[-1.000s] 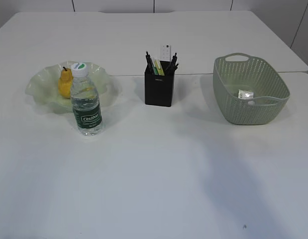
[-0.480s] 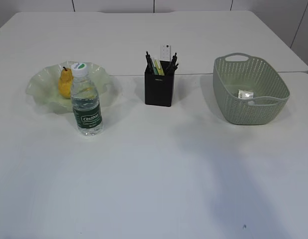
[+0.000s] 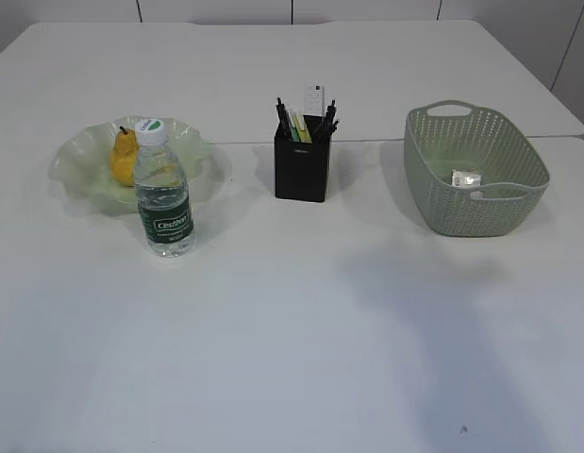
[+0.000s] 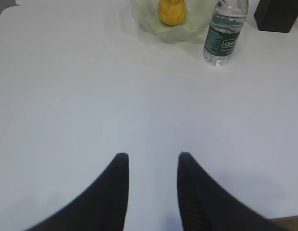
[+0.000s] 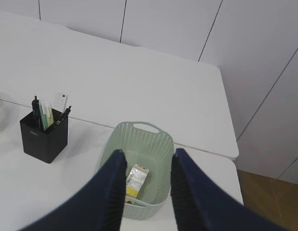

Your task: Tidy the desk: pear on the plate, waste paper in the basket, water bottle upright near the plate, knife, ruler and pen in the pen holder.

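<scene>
Pear (image 3: 124,158) lies on the plate (image 3: 75,168) at far left, water bottle (image 3: 163,200) upright just in front; waste paper (image 3: 466,177) sits in the basket (image 3: 433,203), far right. Pen holder (image 3: 301,170) contents (knife, ruler, pen) cannot be individually distinguished. Left gripper (image 4: 151,161) and right gripper (image 5: 147,158) both hang spread and empty, arms cut off.

The whole near half of the desk (image 3: 301,359) is open. Obstacles stand in one row across the middle: plate (image 3: 79,175) at left with the bottle (image 3: 163,189) upright just in front of it, holder (image 3: 302,168) in the centre, basket (image 3: 475,170) at right. Wide gaps lie between bottle and holder, and between holder and basket. Behind the row the desk is open too.
</scene>
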### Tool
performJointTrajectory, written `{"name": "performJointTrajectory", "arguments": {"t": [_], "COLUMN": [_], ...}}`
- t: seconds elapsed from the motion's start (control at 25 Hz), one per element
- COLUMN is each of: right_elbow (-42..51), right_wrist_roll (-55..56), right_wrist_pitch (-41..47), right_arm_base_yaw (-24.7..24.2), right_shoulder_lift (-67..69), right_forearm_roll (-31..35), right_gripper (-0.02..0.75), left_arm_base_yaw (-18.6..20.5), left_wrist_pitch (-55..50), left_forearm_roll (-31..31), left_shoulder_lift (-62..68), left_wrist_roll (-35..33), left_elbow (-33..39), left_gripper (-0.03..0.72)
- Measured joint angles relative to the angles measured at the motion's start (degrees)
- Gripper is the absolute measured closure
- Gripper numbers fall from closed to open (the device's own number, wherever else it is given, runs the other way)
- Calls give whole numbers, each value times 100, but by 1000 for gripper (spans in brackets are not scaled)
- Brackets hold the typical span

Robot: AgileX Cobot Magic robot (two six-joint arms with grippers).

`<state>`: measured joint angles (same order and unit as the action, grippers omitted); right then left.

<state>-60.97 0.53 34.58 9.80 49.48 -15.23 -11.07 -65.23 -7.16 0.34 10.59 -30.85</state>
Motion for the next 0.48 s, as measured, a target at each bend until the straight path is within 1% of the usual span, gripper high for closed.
{"name": "performJointTrajectory", "arguments": {"t": [0.12, 0.2, 0.48], "right_elbow": [0, 0, 0], "right_wrist_roll": [60, 75, 94], "right_wrist_pitch": [51, 93, 338], "right_arm_base_yaw": [0, 0, 0], "right_shoulder_lift": [0, 0, 0], "right_forearm_roll": [-10, -10, -10], "right_gripper": [494, 494, 494], "left_arm_base_yaw": [0, 0, 0], "left_wrist_pitch": [0, 0, 0], "left_forearm_roll": [0, 13, 2], "left_shoulder_lift": [0, 0, 0], "left_wrist_roll": [0, 166, 0], "left_elbow": [0, 0, 0], "left_gripper": [449, 449, 449]}}
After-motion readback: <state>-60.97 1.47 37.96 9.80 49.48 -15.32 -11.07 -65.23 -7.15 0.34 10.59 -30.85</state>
